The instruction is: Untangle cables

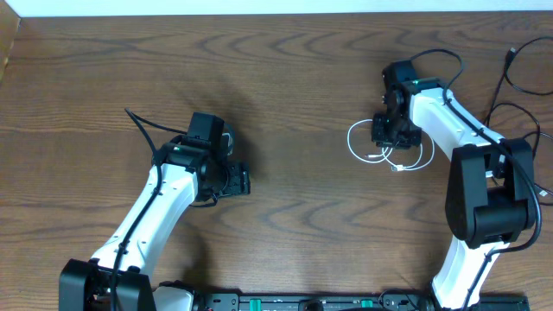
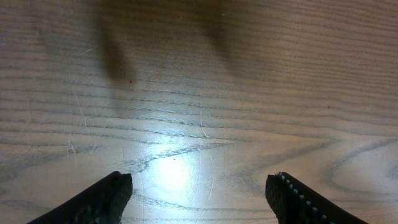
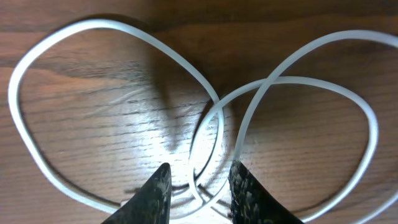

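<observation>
White cable [image 3: 271, 79] lies on the tabletop [image 1: 285, 69] in 2 crossing loops, apart from the black cables [image 1: 505, 76] at the right edge; it looks separated but not straightened. Right jaws, narrowly parted, straddle its strands without pinching. Left jaws gape wide, empty.

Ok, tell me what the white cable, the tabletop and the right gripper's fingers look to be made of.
White cable: likely a plastic or rubber sheath, smooth and slightly glossy, bending in soft loops.
Tabletop: wood or wood-look laminate, with brown grain lines and a semi-gloss lamp glare.
Right gripper's fingers: black, probably rubber or plastic pads with a fine bumpy texture.
</observation>
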